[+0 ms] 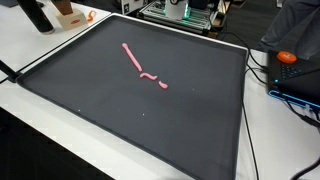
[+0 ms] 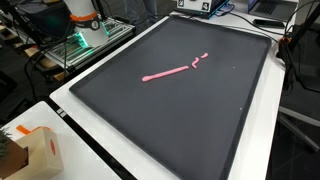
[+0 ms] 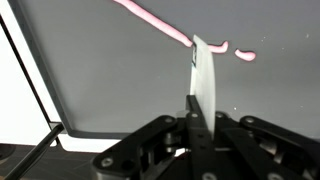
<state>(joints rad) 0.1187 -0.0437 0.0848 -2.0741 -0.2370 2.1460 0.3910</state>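
Dark mat on the white desk, pink line toward the mat's middle. My gripper is pinched tight on a thin white strip. I'd hold it square, with light pressure.

Black tool, black fingers, white arm.

In the wrist view the tool is matte black. Two angular link arms spread evenly from a central body, with round pivot pins and small dark holes at the joints. Its fingers are slim, flat and black, with a thin pale grey-white strip between them. In an exterior view, the little of the arm that shows is a rounded white column with an orange band.
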